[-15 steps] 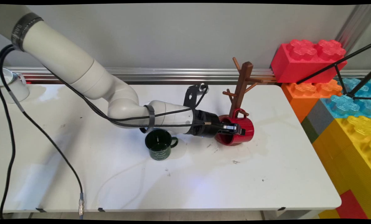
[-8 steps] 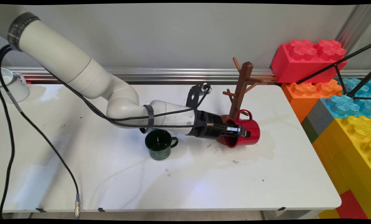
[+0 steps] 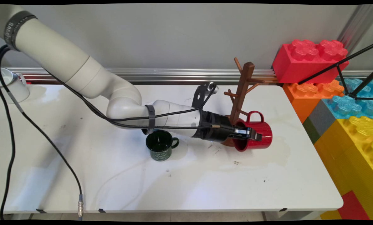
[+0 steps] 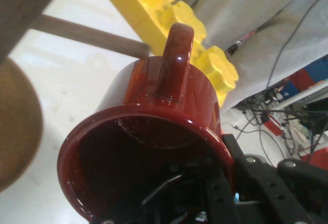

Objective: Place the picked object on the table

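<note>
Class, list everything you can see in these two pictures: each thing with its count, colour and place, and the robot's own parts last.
Red mug: one, tipped on its side, handle up, beside the mug tree's trunk.
Mug tree: one, brown wood, far right of table.
Green mug: one, dark, upright, mid-table under the arm.
White mug: one, far left corner.
Table: one, white.
Big toy bricks: a stack, red, orange, blue, yellow, off the table's right end.
Gripper: one, black, jaws gripping the red mug's rim.
</note>
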{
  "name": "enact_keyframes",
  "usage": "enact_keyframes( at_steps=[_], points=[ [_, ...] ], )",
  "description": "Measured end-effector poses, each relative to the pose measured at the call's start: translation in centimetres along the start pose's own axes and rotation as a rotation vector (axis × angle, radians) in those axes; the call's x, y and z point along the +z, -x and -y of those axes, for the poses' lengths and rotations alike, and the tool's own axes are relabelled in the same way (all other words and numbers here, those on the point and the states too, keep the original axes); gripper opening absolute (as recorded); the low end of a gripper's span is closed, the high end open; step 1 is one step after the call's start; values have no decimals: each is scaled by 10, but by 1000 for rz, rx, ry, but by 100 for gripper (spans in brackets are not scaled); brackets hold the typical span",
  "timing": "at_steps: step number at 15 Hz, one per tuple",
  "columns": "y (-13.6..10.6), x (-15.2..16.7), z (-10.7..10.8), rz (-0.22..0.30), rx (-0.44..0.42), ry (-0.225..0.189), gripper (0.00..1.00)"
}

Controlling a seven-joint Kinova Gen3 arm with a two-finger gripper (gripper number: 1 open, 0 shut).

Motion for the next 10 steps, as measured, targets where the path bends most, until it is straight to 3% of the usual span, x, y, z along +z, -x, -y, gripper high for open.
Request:
enact_keyframes(
  at_steps=[6, 10],
  points=[
    [6, -4, -20, 29, 15, 44, 0],
    [5, -9, -31, 54, 30, 43, 0]
  ],
)
